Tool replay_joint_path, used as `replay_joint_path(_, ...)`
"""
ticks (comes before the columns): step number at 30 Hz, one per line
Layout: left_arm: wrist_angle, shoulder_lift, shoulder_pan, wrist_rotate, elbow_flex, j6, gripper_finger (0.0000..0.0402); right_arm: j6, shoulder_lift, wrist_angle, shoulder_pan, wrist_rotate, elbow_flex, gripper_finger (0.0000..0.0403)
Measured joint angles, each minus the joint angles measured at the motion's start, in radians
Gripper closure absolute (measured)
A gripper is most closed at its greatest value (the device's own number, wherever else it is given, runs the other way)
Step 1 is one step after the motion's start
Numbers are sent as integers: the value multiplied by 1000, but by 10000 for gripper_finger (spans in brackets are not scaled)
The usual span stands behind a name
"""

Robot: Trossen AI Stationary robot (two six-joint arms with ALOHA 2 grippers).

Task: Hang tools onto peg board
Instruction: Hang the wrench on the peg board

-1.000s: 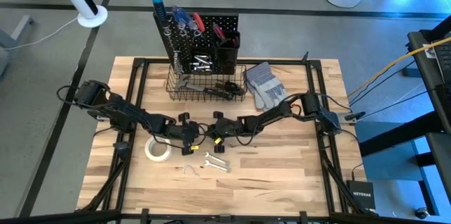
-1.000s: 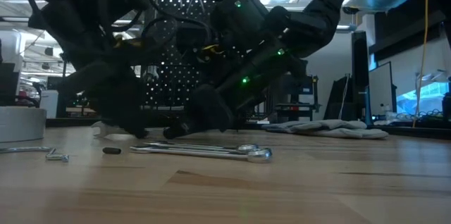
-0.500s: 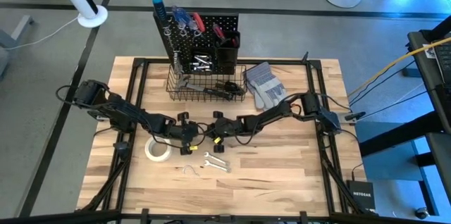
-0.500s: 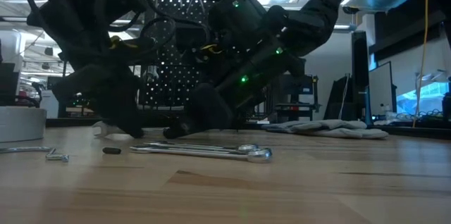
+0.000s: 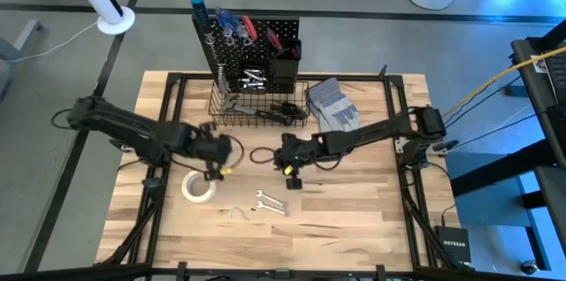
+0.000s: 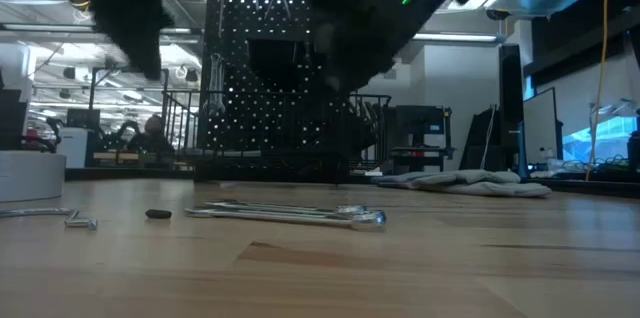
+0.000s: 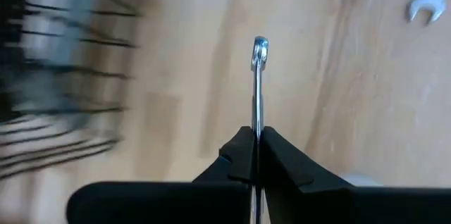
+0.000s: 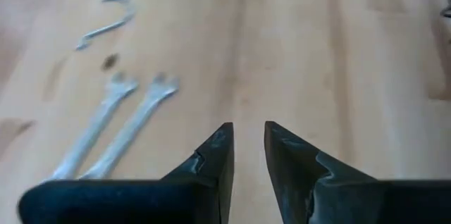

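A slip is the main risk — the slim wrench (image 7: 258,90) is pinched only along its shaft, so a swing toward the peg board (image 5: 256,38) could twist it loose. Nearest, two wrenches (image 5: 271,202) and a tape roll (image 5: 197,186) are left on the desk (image 5: 371,219). The left pincer (image 5: 215,159) is clamped on that wrench; the right pincer (image 5: 289,177) is held slightly parted, empty, both before the board.

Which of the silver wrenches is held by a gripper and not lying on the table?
The thin wrench clamped edge-on in the left gripper; the two wrenches lying side by side on the table are untouched.
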Motion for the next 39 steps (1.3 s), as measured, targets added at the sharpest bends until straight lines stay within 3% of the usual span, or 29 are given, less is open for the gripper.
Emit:
replay_joint_path(4, -233, -79, 72, -5, 152, 17, 397, 18, -20, -54, 61, -6, 0, 318)
replay_joint_path(9, -352, -160, 237, -15, 267, 85, 396, 18, -8, -66, 142, 6, -1, 318)
replay_joint_path(15, -327, -192, 462, 30, 308, 228, 397, 13, -8, -44, 204, 68, -1, 318)
replay_joint_path(22, -267, -169, 650, 180, 308, 358, 398, -8, -3, -9, 202, 91, 0, 318)
replay_joint_path(27, -238, -169, 742, 273, 308, 410, 397, -9, -3, -9, 202, 91, 0, 318)
replay_joint_path(39, -196, -164, 876, 285, 308, 429, 398, -9, -3, -7, 202, 90, 0, 318)
